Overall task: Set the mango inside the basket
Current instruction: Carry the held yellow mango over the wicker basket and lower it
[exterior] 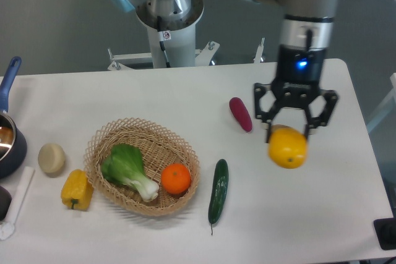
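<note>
Right now the mango (288,147) hangs over the right side of the tabletop (185,91), caught between the fingers of the gripper (289,129), which reaches down from above and closes on the fruit's upper half. Only the top of the mango is hidden by the fingers; the rounded lower part hangs out below them. It is raised well off the surface. Gripping from the top makes sense, since a top hold leaves the underside free to be lowered straight into something.

That something is the basket (105,140), well apart to the left. It already holds a leafy green vegetable (127,170) and an orange (176,178), lying side by side, so the free room is toward the back rim; the mango would probably fit best there. Smooth skin and a hold on the upper half mean it could slip if carried fast.

Between mango and basket lie a cucumber (218,191), just beside the basket's right edge, and a purple sweet potato (241,114) near the gripper's left finger. Both would be passed over on a leftward path, which calls for height. Left of the basket sit a yellow pepper (77,190), a pale round potato (51,157) and a dark pot (9,143) at the table's edge.
</note>
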Motion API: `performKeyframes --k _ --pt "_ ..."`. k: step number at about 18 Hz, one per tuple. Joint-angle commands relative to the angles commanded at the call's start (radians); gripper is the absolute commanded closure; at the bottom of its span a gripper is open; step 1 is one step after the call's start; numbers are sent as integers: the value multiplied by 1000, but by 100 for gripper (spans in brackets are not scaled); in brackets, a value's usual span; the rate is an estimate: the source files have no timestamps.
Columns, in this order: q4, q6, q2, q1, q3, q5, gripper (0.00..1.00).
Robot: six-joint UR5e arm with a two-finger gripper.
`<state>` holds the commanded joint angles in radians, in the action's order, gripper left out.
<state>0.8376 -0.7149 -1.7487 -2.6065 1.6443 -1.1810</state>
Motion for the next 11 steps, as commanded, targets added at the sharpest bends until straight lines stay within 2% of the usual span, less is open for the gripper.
performKeyframes --k 2,6,11 --pt "0 9 -3 55 34 -41 60" --pt "-2 71 -5 135 98 -49 60" --pt "-5 66 -12 245 143 -72 60"
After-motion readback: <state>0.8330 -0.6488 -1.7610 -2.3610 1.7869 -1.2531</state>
